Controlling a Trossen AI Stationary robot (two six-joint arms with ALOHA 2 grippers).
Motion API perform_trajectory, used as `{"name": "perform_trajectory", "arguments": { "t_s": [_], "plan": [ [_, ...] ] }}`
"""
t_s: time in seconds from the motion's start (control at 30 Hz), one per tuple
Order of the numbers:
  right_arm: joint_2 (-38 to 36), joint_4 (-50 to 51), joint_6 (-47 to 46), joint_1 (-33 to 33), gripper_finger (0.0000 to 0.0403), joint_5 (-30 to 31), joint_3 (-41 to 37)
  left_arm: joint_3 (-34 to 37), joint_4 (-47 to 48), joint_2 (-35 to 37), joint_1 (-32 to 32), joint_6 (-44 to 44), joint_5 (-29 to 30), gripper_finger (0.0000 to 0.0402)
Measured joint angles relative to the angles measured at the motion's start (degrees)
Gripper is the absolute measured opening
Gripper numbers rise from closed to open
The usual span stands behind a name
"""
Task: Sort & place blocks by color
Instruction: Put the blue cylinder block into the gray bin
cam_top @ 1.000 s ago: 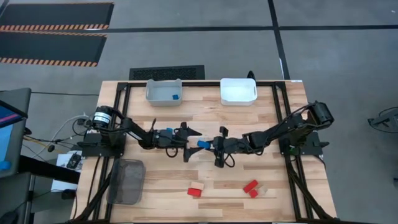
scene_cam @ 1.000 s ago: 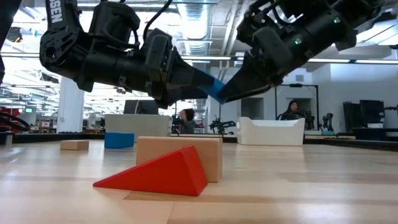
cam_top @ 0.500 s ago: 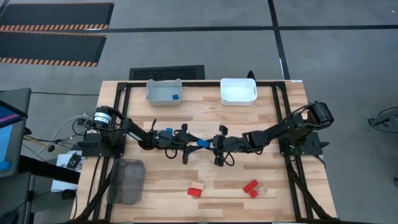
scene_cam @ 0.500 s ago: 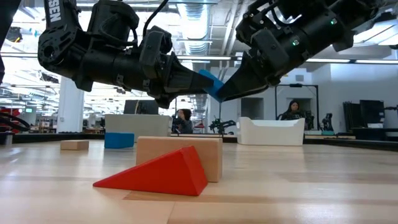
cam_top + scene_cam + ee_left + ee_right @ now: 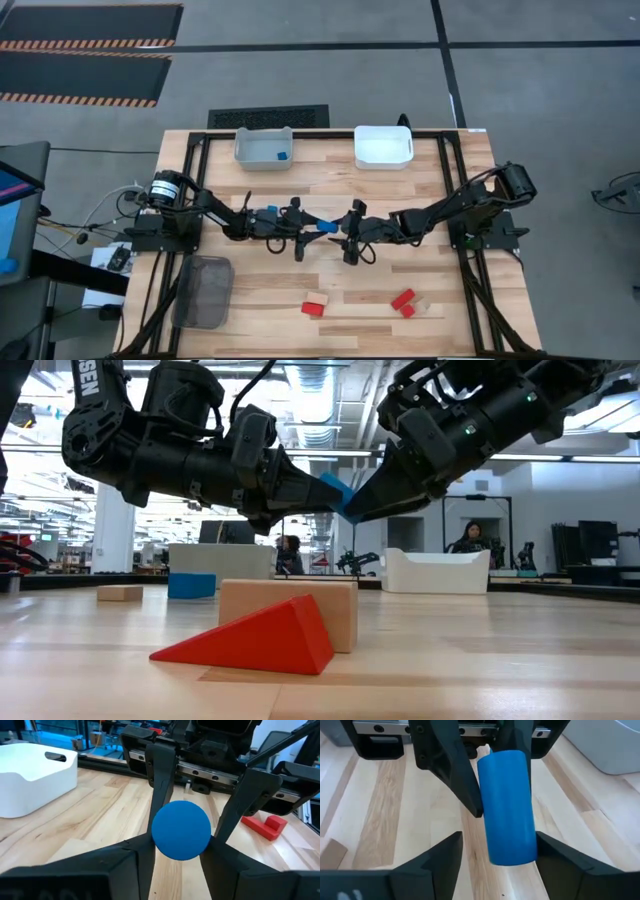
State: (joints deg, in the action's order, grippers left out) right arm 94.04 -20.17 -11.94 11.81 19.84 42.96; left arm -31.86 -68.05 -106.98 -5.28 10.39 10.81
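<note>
Both grippers meet mid-table around blue cylinder (image 5: 326, 227), blocking centre; bare wood between them and grey bin (image 5: 263, 147), white bin (image 5: 384, 146).

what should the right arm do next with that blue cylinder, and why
Probably back the right gripper straight away from the handover. In its wrist view its fingers stand apart from the blue cylinder, while the left gripper has its fingers pressed on both sides of it above the table. Once clear, the left arm could carry it toward the grey bin, which already holds a blue piece.
</note>
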Motion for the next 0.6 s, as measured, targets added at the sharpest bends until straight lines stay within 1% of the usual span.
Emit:
{"name": "perform_trajectory", "arguments": {
  "t_s": [0.07, 0.23, 0.5, 0.6],
  "plan": [
    [0.0, 0.7, 0.0, 0.0, 0.0258, 0.6, 0.0, 0.0, 0.1, 0.0, 0.0, 0.0, 0.1, 0.0119],
    [-0.2, 4.6, -0.2, 0.1, 0.0259, 5.2, 0.0, 0.0, -1.2, 0.0, 0.1, 0.2, 1.1, 0.0108],
    [-0.3, 6.2, -0.4, 0.2, 0.0259, 5.6, 0.0, 0.0, -2.3, 0.1, 0.1, 0.2, 0.9, 0.0115],
    [-0.3, 8.5, -2.9, -0.2, 0.0259, 6.3, 0.0, 0.1, -2.4, 0.5, 0.1, 0.1, 2.2, 0.0114]
  ]
}}
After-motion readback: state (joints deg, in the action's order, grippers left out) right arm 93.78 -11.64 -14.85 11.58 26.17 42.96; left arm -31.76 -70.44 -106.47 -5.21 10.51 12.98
